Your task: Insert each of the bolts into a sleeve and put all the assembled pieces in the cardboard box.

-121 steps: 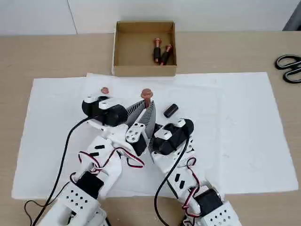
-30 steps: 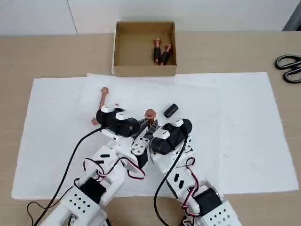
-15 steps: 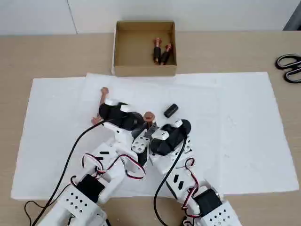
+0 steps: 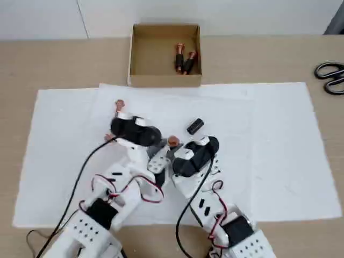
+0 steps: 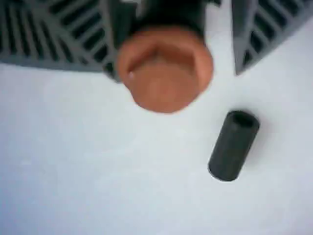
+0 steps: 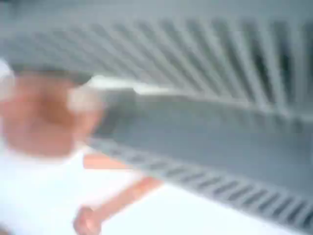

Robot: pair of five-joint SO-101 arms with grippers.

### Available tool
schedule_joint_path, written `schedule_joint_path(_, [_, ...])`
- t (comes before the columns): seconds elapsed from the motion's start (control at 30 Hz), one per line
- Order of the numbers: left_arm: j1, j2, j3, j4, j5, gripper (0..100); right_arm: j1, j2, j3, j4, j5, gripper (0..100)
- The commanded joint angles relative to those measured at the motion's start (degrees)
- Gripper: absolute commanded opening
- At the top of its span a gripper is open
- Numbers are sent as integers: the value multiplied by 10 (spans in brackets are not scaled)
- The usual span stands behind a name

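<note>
Bolt (image 4: 172, 141) held low over the white sheet (image 4: 269, 140) on the tabletop (image 4: 64, 59), copper head poking out where the two arms meet; a black sleeve (image 5: 168, 12) sits right behind the head, so the pair looks joined or close to it; the left tool (image 5: 175, 68) stands spread around the piece, one finger against the sleeve and a gap showing at the other; whether the right tool (image 6: 112, 122) is spread or pressed together cannot be told, so which arm carries the piece is unclear. A loose sleeve (image 4: 195, 126) lies just beyond on the sheet, and two loose bolts lie beside the left arm, partly under it; two pieces (image 4: 183, 58) rest in the box (image 4: 164, 80) at the far side; scissors (image 4: 329, 75) lie well apart at the edge. The step in hand is judged to be seating the bolt fully; it would go best with shank and sleeve kept in one line, the head pushed until it meets the sleeve's rim, and one tool pinching the sleeve firmly before the other lets go; the lift should then clear the loose sleeve, lest it roll, and the release should come low inside the box walls.
</note>
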Motion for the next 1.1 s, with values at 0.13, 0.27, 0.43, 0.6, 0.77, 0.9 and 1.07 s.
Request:
schedule_joint_path(0.13, [2, 3, -7, 9, -9, 154, 0, -15, 2, -14, -7, 4])
schedule_joint_path(0.27, [0, 3, -23, 11, -9, 155, 0, -15, 2, -14, -7, 4])
schedule_joint_path(0.43, [-3, 3, -47, 11, -9, 155, 1, -15, 2, -13, -7, 4])
schedule_joint_path(0.6, [-1, 3, -69, 10, -7, 155, 1, -15, 2, -13, -7, 4])
schedule_joint_path(0.77, [1, 4, -77, 11, -7, 155, 1, -15, 2, -13, -7, 4])
schedule_joint_path(0.9, [-2, 3, -79, 9, -7, 155, 1, -15, 2, -13, -7, 4])
schedule_joint_path(1.07, [-10, 3, -97, 8, -7, 155, 1, -15, 2, -13, -7, 4])
